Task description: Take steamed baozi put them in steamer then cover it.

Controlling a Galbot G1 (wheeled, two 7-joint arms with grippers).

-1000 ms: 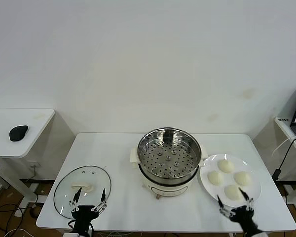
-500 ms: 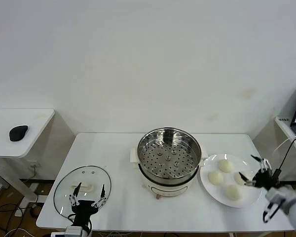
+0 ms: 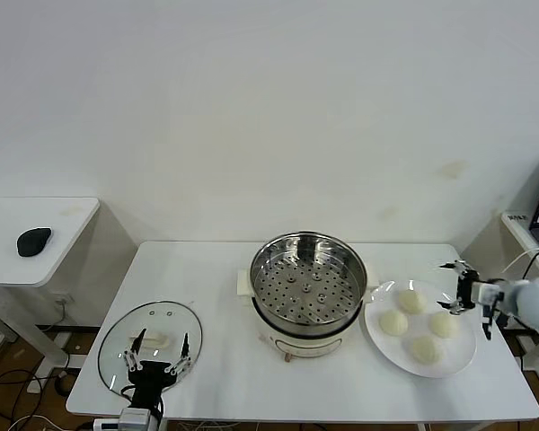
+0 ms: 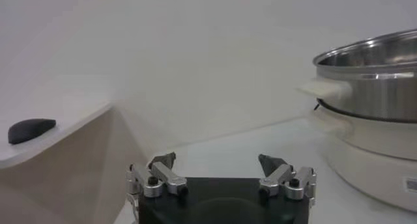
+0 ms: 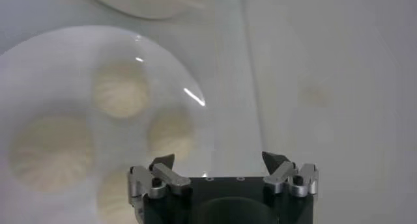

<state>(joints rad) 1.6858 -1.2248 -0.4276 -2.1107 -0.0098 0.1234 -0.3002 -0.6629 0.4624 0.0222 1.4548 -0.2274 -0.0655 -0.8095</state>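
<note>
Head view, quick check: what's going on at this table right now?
Nothing is in the steamer yet. All four baozi sit on the plate to its right. The right tool hangs open over the plate's far right edge, holding nothing, apparently lining up for a first pick. The lid lies flat on the table at front left, with the left tool open at its near edge, not gripping it.

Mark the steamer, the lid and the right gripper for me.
steamer (image 3: pixel 308 285): head view, on the perforated tray inside the pot.
lid (image 3: pixel 166 325): head view, on the clear glass near its far edge.
right gripper (image 3: pixel 470 299): head view, midway between its open fingertips, above the plate's right edge.
</note>
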